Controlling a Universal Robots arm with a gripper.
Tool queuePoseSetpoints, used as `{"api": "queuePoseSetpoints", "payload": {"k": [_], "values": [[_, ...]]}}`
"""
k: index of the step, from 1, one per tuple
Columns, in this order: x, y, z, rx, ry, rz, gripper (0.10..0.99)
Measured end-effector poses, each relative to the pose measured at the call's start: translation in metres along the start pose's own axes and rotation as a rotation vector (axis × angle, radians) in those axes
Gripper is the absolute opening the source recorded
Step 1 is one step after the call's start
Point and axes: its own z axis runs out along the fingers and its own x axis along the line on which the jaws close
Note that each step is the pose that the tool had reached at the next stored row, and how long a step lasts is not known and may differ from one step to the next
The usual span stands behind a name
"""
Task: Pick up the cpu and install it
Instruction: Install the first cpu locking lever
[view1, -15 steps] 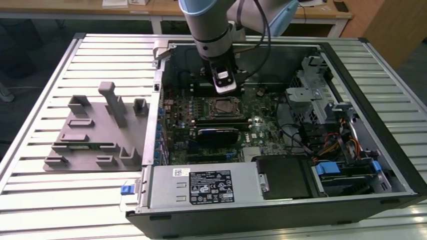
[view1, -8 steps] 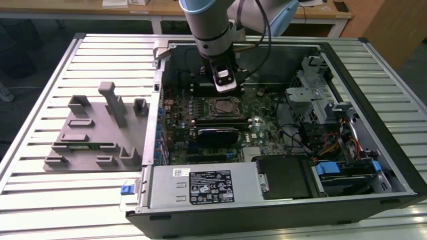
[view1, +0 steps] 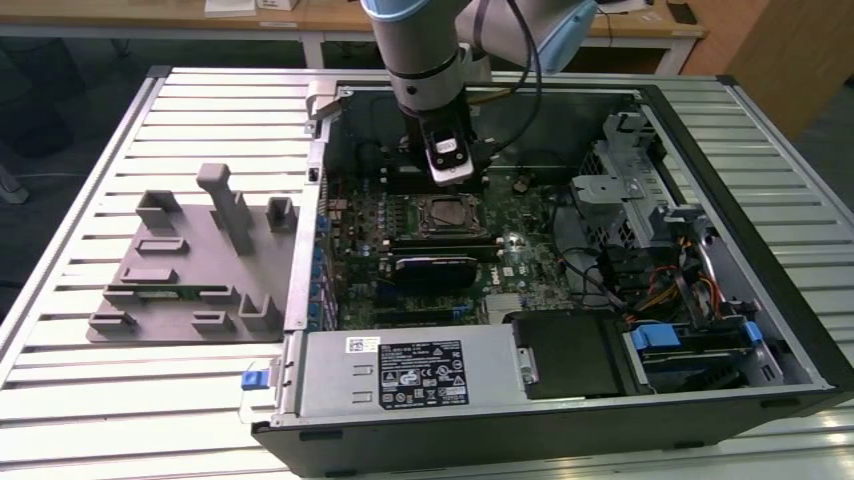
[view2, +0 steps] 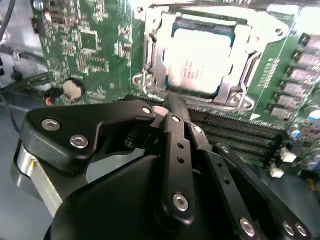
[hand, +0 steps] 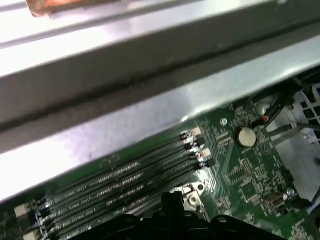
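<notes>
The end effector (view1: 450, 180) hangs low inside the open computer case (view1: 747, 330), just on the far side of the socket (view1: 442, 214), and in the second wrist view its black fingers (view2: 176, 116) come together to a single tip with nothing between them: closed and empty. That tip sits right at the edge of the socket's metal frame (view2: 150, 70), over the black memory slots (view2: 240, 132).

The cpu (view2: 200, 62) is already down in the socket, silvery top facing up, framed by the bright metal bracket on all sides. Whether the bracket is clamped over it, I cannot tell.

In the first wrist view the same long dark memory slots (hand: 125, 185) run across the green motherboard (hand: 250, 170), with a round coin battery (hand: 245, 135) beside them and the grey case wall (hand: 125, 130) rising behind.

Pulling out to the exterior view: the arm (view1: 420, 50) comes down from the far side into the case. On the near side of the socket sits a black block with a glossy face (view1: 434, 268), and nearer still the grey power supply (view1: 400, 375). On the exterior view's left, on the slatted desk (view1: 80, 400), rests a grey fixture tray (view1: 187, 265) with upright posts
</notes>
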Motion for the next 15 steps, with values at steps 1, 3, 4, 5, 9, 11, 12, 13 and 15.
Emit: {"api": "queuePoseSetpoints", "payload": {"k": [1,3,4,5,9,11,12,13,15], "values": [[0.0,0.0,0.0001,0.011,-0.0007,-0.002,0.106],[0.0001,-0.0001,0.0005,0.034,-0.0016,-0.007,0.106],[0.0001,-0.0001,0.0006,0.045,-0.0017,-0.009,0.106],[0.0001,-0.0001,0.0007,0.056,-0.0016,-0.012,0.106],[0.0003,-0.0003,0.0012,0.104,0.0009,-0.021,0.106],[0.0003,-0.0003,0.0015,0.127,0.0028,-0.025,0.106],[0.0003,-0.0003,0.0016,0.138,0.0041,-0.027,0.106],[0.0003,-0.0003,0.0017,0.151,0.0059,-0.029,0.106],[0.0003,-0.0004,0.0019,0.171,0.0112,-0.033,0.106]]}}
